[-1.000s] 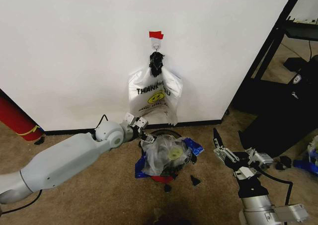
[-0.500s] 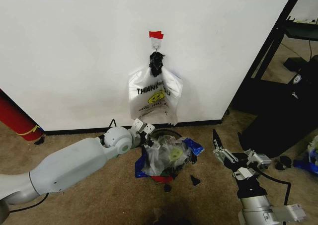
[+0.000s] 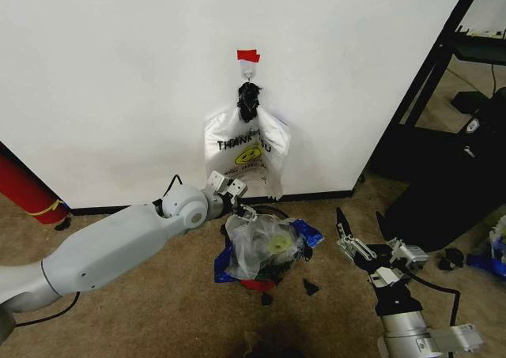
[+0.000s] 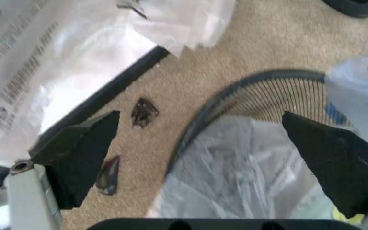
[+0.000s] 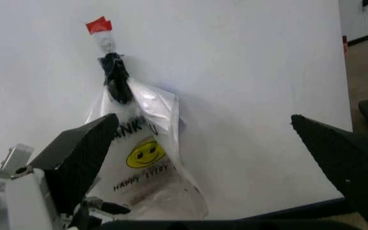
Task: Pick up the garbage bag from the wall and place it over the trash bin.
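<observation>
Scraps (black) litter carpet beside trash bin.

The floor is a beige-brown carpet that runs up to a black baseboard. On it stands the trash bin, a short way in front of the baseboard, with clear and blue plastic lying over its top. Small dark scraps lie on the carpet just beside the bin, and more scraps lie between its rim and the baseboard. At the far left a red cylinder rests on the floor.
</observation>
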Tool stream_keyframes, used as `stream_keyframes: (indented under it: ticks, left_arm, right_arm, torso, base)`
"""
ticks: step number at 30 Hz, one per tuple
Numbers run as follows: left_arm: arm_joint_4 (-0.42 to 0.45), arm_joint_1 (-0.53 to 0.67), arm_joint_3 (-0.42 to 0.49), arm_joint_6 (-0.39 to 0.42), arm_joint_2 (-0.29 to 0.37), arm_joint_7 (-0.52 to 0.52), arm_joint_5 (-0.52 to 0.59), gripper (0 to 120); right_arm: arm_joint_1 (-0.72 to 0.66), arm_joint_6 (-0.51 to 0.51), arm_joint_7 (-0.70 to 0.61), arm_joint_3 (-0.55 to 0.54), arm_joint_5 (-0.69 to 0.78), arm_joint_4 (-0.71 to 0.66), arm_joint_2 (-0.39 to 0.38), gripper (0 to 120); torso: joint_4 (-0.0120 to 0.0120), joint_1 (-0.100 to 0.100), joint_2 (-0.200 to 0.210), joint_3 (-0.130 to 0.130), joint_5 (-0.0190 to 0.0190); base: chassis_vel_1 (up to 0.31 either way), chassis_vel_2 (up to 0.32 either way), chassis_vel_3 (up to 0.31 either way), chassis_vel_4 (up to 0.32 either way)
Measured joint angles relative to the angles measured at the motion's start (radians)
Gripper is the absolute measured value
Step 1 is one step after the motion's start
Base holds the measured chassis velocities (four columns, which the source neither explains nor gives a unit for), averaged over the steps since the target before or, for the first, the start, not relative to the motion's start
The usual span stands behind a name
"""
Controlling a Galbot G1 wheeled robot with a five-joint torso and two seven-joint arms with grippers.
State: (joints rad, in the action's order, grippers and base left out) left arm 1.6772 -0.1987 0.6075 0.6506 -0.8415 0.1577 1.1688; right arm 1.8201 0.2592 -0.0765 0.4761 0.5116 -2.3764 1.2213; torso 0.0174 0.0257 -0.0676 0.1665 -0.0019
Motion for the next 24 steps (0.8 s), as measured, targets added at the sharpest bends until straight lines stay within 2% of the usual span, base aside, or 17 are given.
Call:
stream_keyframes:
  ticks: [7, 11, 17, 24]
  left_arm:
    - [-0.055, 0.047, 0.079, 0.006, -0.025, -0.033, -0.018, 97]
    - [-0.086, 0.055, 0.107, 0.006, -0.043, -0.044, -0.024, 90]
    - [-0.127, 0.057, 0.129, -0.015, -0.072, -0.041, -0.046, 68]
    - [-0.141, 0.063, 0.156, -0.017, -0.076, -0.043, -0.045, 44]
  right_arm:
    - [0.0, 0.0, 0.001, -0.001, -0.004, -0.001, 0.001, 100]
    - [0.001, 0.0, 0.001, 0.003, -0.003, -0.002, 0.001, 100]
    - [0.007, 0.002, 0.001, 0.003, -0.007, -0.002, 0.007, 100]
    - [0.006, 0.002, 0.002, 0.002, -0.01, 0.0, 0.008, 100]
  torso:
    - [0.0001, 0.0, 0.0, 0.0, 0.0]
    - [0.0, 0.0, 0.0, 0.0, 0.0]
    - [0.0002, 0.0, 0.0, 0.0, -0.0001]
    - [0.0, 0.0, 0.0, 0.0, 0.0]
  base:
    - [0.0, 0.0, 0.0, 0.0]
    - [0.0, 0.0, 0.0, 0.0]
    - [0.0, 0.0, 0.0, 0.0]
    - [0.0, 0.0, 0.0, 0.0]
